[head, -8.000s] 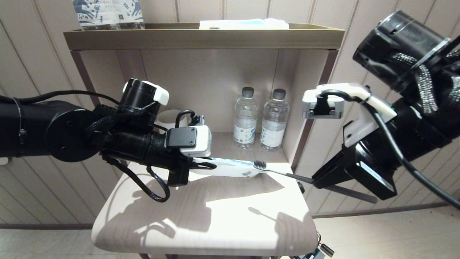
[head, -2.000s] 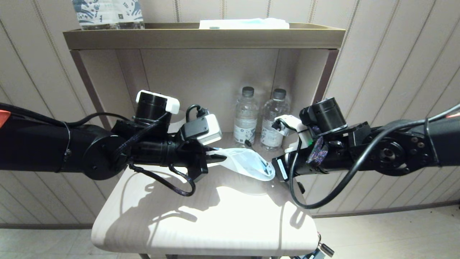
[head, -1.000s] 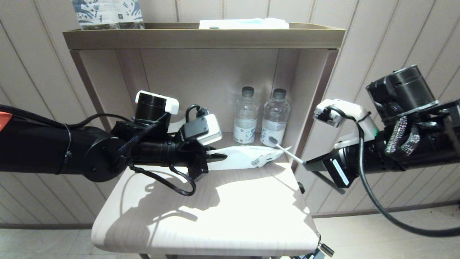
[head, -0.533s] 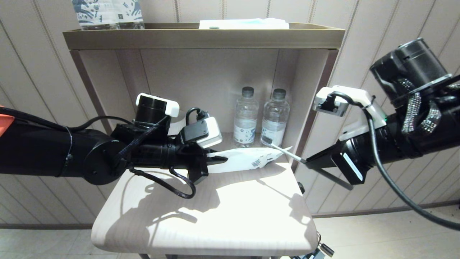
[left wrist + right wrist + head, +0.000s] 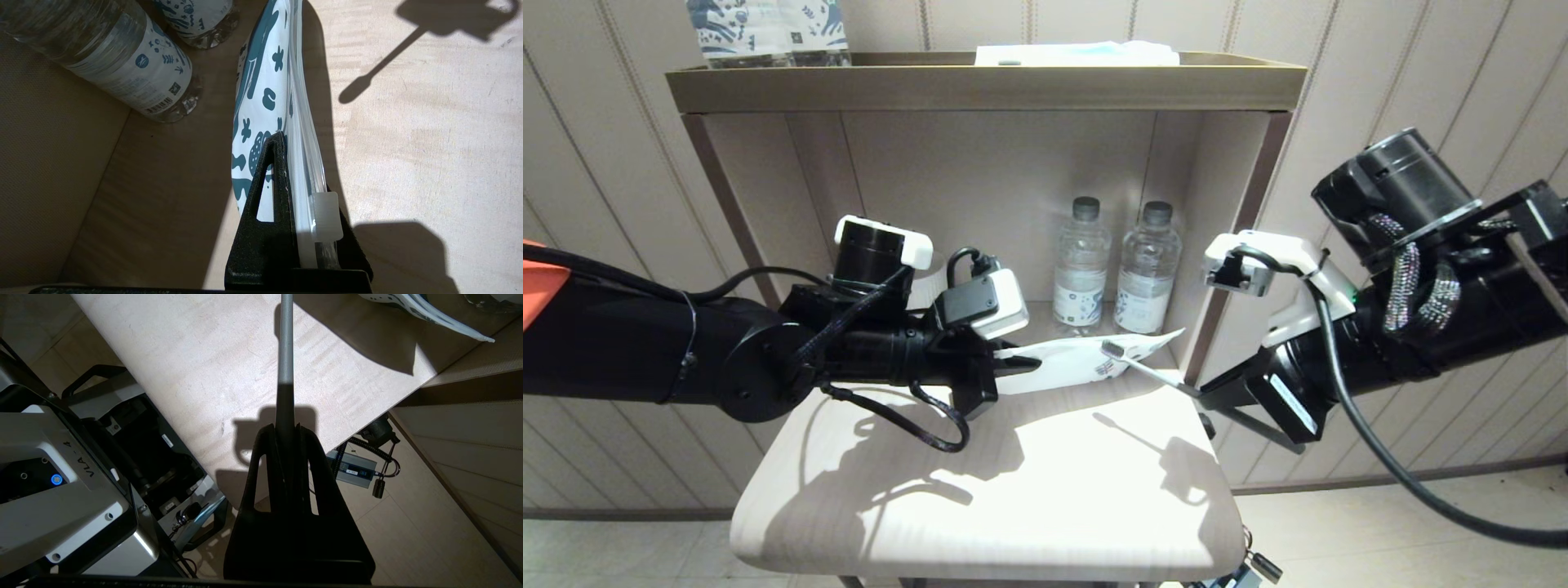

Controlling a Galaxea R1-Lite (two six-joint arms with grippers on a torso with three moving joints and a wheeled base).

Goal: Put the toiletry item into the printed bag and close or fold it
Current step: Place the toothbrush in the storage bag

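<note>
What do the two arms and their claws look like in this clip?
Both arms are matte black with loose black cables and braided sleeving. Each wrist carries a white-cased camera block. The left claw and right claw have flat black triangular fingers with cut-out slots. An orange patch shows on the left arm.

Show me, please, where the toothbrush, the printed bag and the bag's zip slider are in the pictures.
toothbrush point(image 5: 1147, 370): head view, on the middle of its thin handle.
printed bag point(image 5: 1066, 363): head view, on its white side, held out flat.
zip slider point(image 5: 326, 215): left wrist view, on the white slider body at the bag's top edge.
</note>
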